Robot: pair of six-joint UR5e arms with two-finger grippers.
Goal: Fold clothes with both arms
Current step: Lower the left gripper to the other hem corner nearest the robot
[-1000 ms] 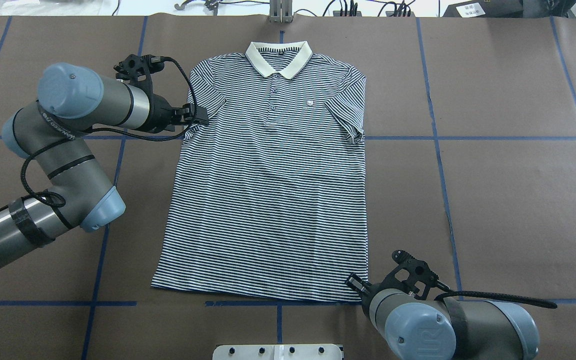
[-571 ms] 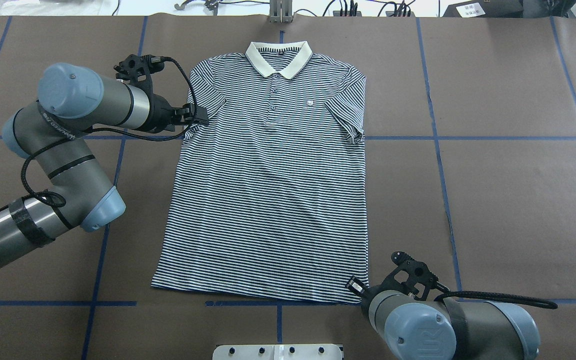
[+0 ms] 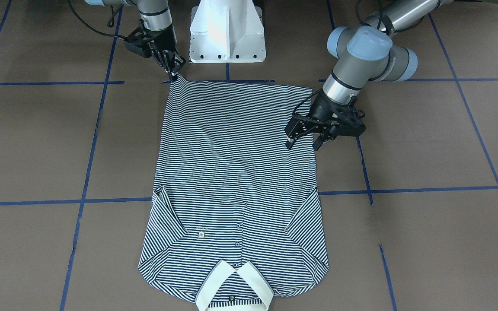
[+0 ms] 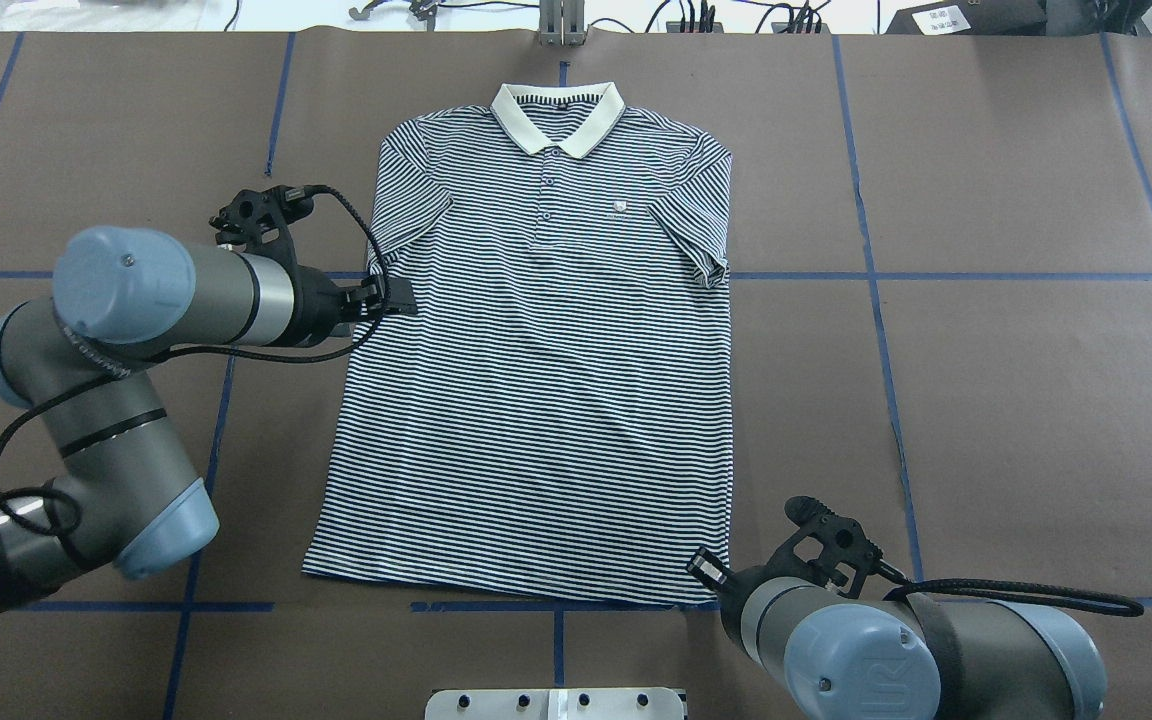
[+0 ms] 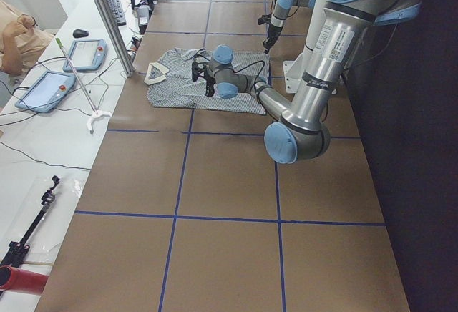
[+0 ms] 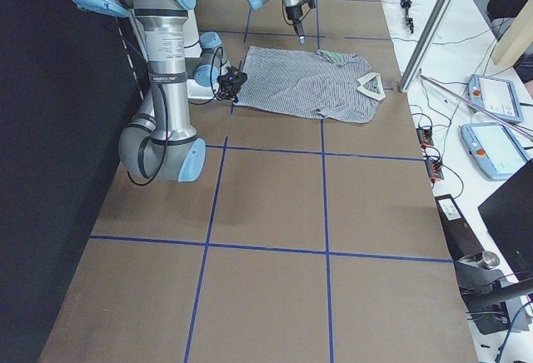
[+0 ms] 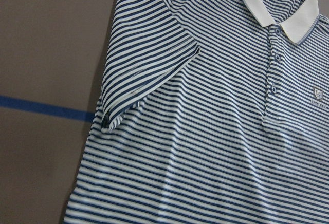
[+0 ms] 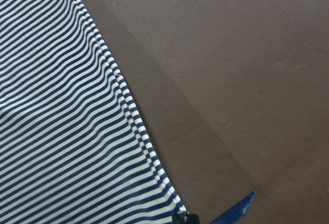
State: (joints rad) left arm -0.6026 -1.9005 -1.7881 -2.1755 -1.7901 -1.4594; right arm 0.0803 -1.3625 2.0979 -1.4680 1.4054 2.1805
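Note:
The striped polo shirt [image 4: 546, 380] lies flat and face up on the brown table, with its cream collar [image 4: 558, 115] at the far edge. My left gripper [image 3: 304, 144] hangs open over the shirt's left side seam, just below the sleeve [image 4: 406, 210], and one finger is over the cloth. Its wrist view shows the sleeve [image 7: 139, 80] and placket from above. My right gripper [image 3: 173, 74] is shut on the near right hem corner, which peaks up to the fingertips. In the right wrist view the shirt's edge [image 8: 123, 95] runs down to that corner.
The white pedestal base [image 3: 227, 30] stands just in front of the hem. Blue tape lines [image 4: 936, 276] cross the brown table cover. Cables and a metal post [image 4: 561, 25] line the far edge. Tablets [image 5: 86, 53] and a person's arm [image 5: 14, 36] are beyond the table's side.
My left gripper has moved back toward the robot along the shirt's left edge, from the sleeve hem to just below the sleeve. The right gripper has barely shifted at the hem corner.

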